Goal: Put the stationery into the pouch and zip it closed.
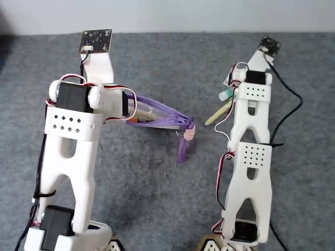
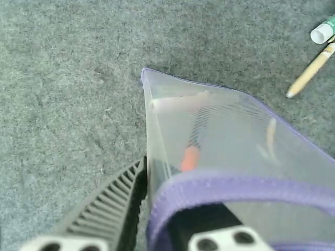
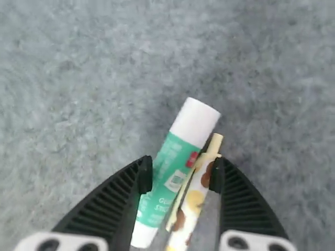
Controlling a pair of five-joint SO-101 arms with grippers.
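Right hand (image 3: 179,177) grips glue stick (image 3: 178,151) and pencil (image 3: 194,205) parallel, pointing outward.

I see pouch (image 1: 157,118), clear, purple trim, purple strap dangling; white stick (image 2: 183,101) and orange-tipped pen (image 2: 191,157) inside. Glue stick (image 3: 178,167), green-white, and cream patterned pencil (image 3: 201,193) touching, side by side between right gripper (image 3: 180,170) fingers, apart from pouch.

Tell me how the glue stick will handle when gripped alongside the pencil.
The glue stick is a smooth round tube, so it would likely roll if released. It looks rigid and probably light. Pinched beside the pencil in the right gripper, it may twist or slip sideways.
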